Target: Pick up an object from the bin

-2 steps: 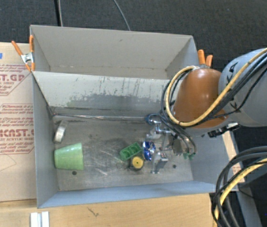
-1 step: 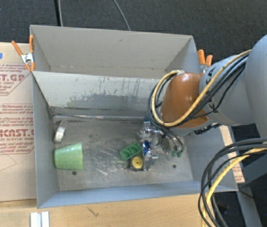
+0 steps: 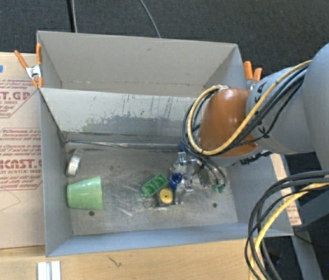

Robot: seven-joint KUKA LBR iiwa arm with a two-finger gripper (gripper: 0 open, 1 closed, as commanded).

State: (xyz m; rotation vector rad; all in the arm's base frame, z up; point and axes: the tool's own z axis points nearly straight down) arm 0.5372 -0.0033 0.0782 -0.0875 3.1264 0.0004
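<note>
Three small things lie clustered at 5 o'clock on the bin floor: a green block, a yellow disc and a blue piece. My tool stands low at their 3 o'clock, nearest the blue piece; whether it is wide or narrow I cannot tell. A green cup lies well apart at 8 o'clock.

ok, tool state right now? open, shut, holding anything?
Tool: cannot be told. It sits low beside the blue piece and the yellow disc, right of mid-bin.
</note>
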